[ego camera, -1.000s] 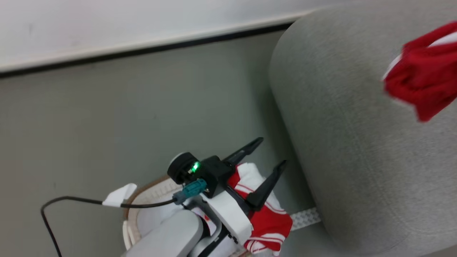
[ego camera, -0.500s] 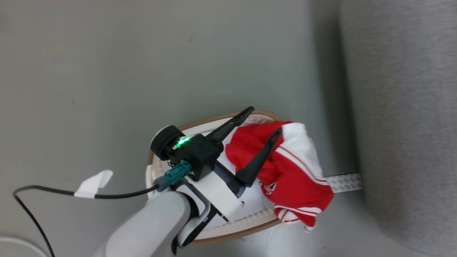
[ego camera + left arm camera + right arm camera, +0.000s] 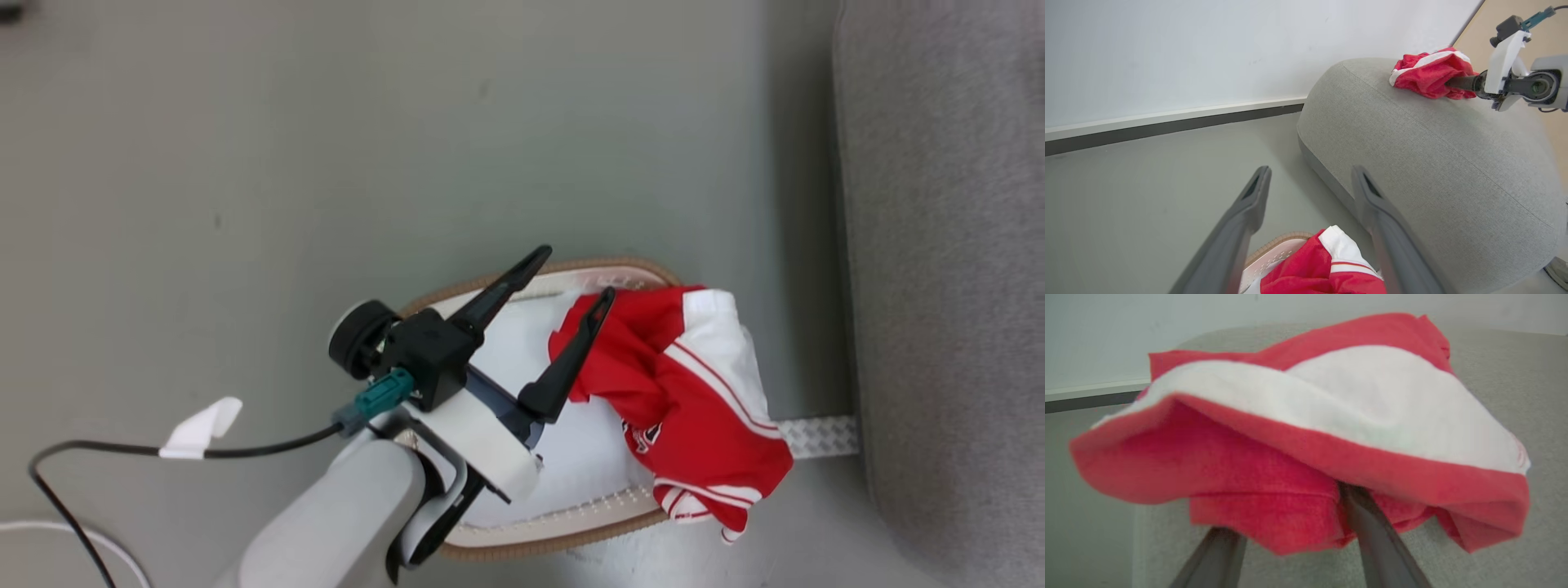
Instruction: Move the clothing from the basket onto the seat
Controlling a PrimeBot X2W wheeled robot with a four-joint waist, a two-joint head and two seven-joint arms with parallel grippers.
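Floor: I log grey-green floor [image 3: 245, 163] all round, with a ridged metal strip [image 3: 816, 437] lying on it between the basket and the sofa's foot.
Backdrop: a white wall [image 3: 1167, 49] over a dark skirting [image 3: 1167, 128].
Gripper cable: a black cable [image 3: 261, 449] with a white tape tag [image 3: 200, 425] is plugged into the left gripper.
In the way: the sofa's rounded flank stands just beside the basket and rises well above it.
Basket garment [image 3: 678, 384]: red, with a white band, thin stripes and a small logo. It is draped over the basket's sofa-side rim, part inside and part hanging outside.
Left gripper [image 3: 571, 278]: fingers spread wide, holding nothing, above the basket. In the head view, the finger nearer the sofa overlaps the basket garment's edge and the other lies over the lining. From its own wrist camera I see the cloth below and between the two fingers. I cannot tell whether they touch it.
Sofa garment [image 3: 1429, 73]: red and white, bunched on top of the sofa near its far end.
Right gripper [image 3: 1286, 514]: fingers apart, tips buried under the bunched cloth, which drapes over both.
Container, basket [image 3: 539, 545]: white with a brown rim and a pale lining, mostly bare. I count one garment, partly in it.
Seat, sofa [image 3: 939, 286]: grey fabric, bearing one garment.
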